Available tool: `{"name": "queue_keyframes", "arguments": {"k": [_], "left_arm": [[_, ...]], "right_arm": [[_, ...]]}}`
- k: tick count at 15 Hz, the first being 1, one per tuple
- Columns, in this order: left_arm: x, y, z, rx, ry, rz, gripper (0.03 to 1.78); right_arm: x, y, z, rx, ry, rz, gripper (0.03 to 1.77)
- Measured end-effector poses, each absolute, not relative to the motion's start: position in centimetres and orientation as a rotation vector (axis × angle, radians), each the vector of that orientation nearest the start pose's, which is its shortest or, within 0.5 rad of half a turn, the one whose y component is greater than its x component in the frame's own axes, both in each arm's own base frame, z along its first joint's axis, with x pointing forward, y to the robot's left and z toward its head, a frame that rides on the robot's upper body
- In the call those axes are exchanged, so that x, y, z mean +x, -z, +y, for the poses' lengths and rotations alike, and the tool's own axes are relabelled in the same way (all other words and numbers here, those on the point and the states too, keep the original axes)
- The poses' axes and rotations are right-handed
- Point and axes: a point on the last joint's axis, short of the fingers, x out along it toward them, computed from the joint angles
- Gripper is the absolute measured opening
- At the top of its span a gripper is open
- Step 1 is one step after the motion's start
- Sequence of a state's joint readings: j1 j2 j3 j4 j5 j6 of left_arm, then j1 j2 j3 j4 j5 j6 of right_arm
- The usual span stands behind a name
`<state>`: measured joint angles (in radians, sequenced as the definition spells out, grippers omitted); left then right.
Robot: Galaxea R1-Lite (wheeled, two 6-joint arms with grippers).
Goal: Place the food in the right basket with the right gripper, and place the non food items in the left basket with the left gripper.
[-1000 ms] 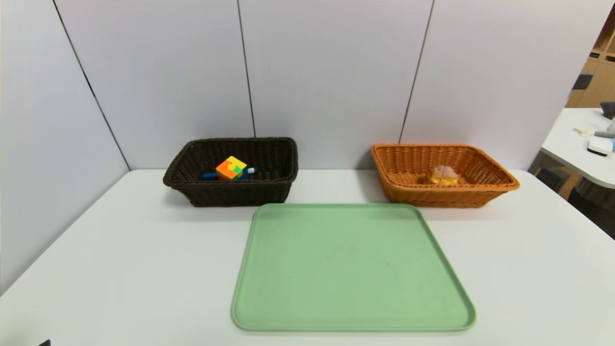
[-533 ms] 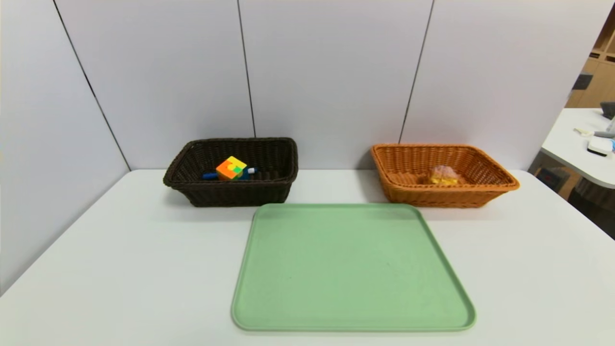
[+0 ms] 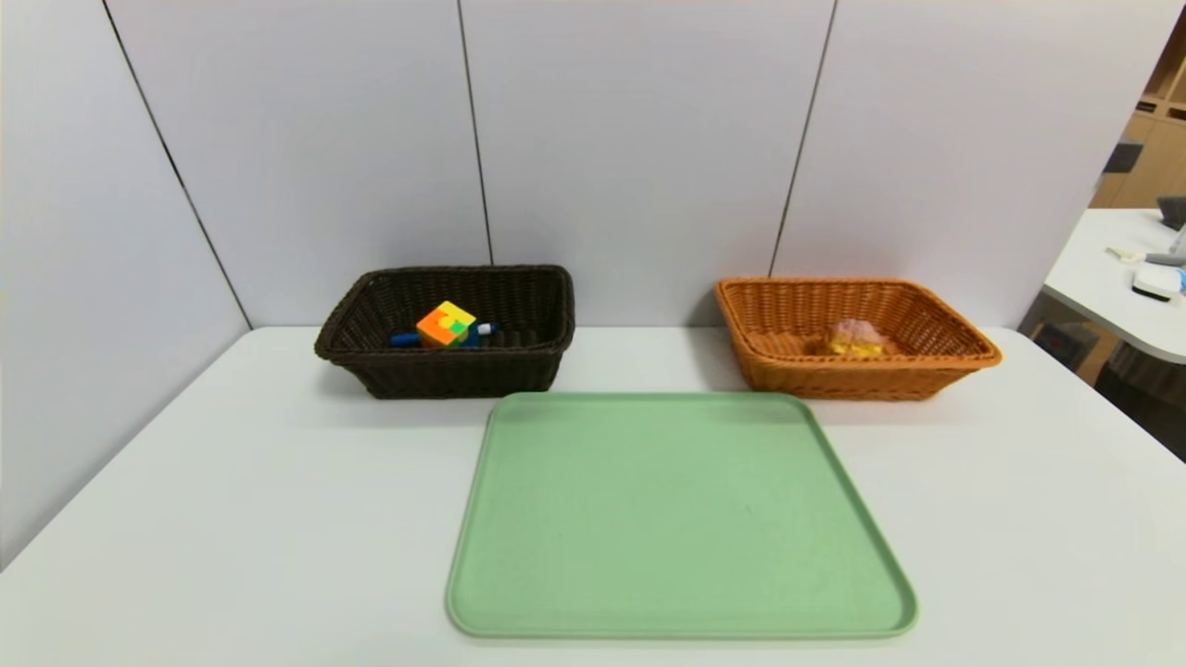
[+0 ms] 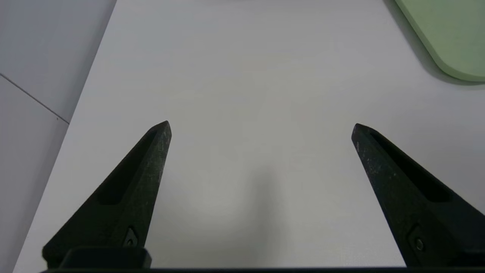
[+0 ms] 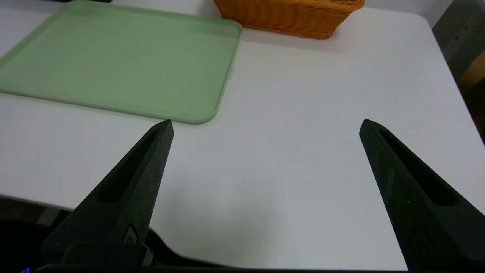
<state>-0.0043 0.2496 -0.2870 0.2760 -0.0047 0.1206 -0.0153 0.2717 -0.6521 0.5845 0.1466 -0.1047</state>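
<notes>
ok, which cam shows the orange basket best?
Head view: the whole orange basket shows, with food inside. Right wrist view catches only its outer wall. Left wrist view misses it.

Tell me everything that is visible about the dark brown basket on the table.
The dark brown basket is rectangular, woven like wicker, with sloping walls and a thick rim. It stands upright on the white table, near the wall, on the robot's left, just beyond the green tray's far left corner. Inside lie a multicoloured cube and a blue pen partly hidden behind it.
</notes>
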Motion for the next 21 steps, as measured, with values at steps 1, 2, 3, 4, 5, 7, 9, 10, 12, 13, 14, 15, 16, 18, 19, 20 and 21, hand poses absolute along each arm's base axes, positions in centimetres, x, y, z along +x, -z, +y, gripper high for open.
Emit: {"name": "queue_keyframes", "arguments": {"k": [1,2,3,4,5,7,9,10,12,13,14,15,16,18,19,20,21], "left_arm": [[-1.9,-12.8,0.0,0.118,0.015,0.231,1.69],[-2.0,-12.5,0.0,0.117,0.009,0.223,1.69],[-2.0,-12.2,0.0,0.115,0.003,0.215,1.69],[-1.9,-11.9,0.0,0.115,-0.001,0.209,1.69],[-1.8,-11.5,0.0,0.116,-0.003,0.191,1.69],[-1.4,-10.9,0.0,0.122,-0.012,0.147,1.69],[-1.2,-10.2,0.0,0.126,-0.032,0.132,1.69],[-1.1,-9.6,0.1,0.126,-0.041,0.142,1.69],[-1.1,-9.0,0.1,0.125,-0.043,0.151,1.69],[-1.2,-8.9,0.1,0.126,-0.039,0.150,1.69],[-1.2,-8.8,0.1,0.126,-0.034,0.147,1.69],[-1.2,-8.8,0.1,0.126,-0.031,0.143,1.69],[-1.3,-8.7,0.0,0.126,-0.028,0.137,1.69],[-1.4,-8.6,0.0,0.124,-0.009,0.125,1.69],[-1.4,-8.4,0.0,0.122,0.006,0.116,1.69],[-1.4,-8.1,0.0,0.122,0.015,0.107,1.69],[-1.5,-7.9,-0.1,0.113,0.019,0.106,1.69]], "right_arm": [[-4.9,-18.9,0.4,-0.091,-0.132,0.156,1.69],[-4.4,-18.4,0.4,-0.094,-0.120,0.119,1.69],[-4.0,-17.7,0.3,-0.097,-0.106,0.090,1.69],[-3.7,-17.0,0.3,-0.099,-0.093,0.064,1.69],[-3.5,-16.4,0.2,-0.100,-0.076,0.044,1.69],[-3.2,-15.3,0.1,-0.105,-0.032,-0.001,1.69],[-3.3,-14.1,0.1,-0.108,-0.016,-0.031,1.69],[-3.4,-13.5,0.1,-0.111,-0.015,-0.033,1.69],[-3.5,-11.9,0.1,-0.134,-0.014,-0.039,1.69],[-3.4,-11.1,0.0,-0.150,-0.010,-0.034,1.69],[-3.3,-10.6,0.0,-0.157,-0.003,-0.040,1.69],[-3.1,-10.2,0.0,-0.161,0.004,-0.054,1.69],[-3.0,-9.9,0.0,-0.162,0.009,-0.070,1.69],[-2.7,-9.0,0.0,-0.161,0.020,-0.057,1.69],[-2.6,-8.7,0.0,-0.162,0.020,-0.048,1.69],[-2.5,-8.5,0.0,-0.161,0.016,-0.040,1.69],[-2.5,-8.4,0.0,-0.162,0.013,-0.037,1.69]]}}
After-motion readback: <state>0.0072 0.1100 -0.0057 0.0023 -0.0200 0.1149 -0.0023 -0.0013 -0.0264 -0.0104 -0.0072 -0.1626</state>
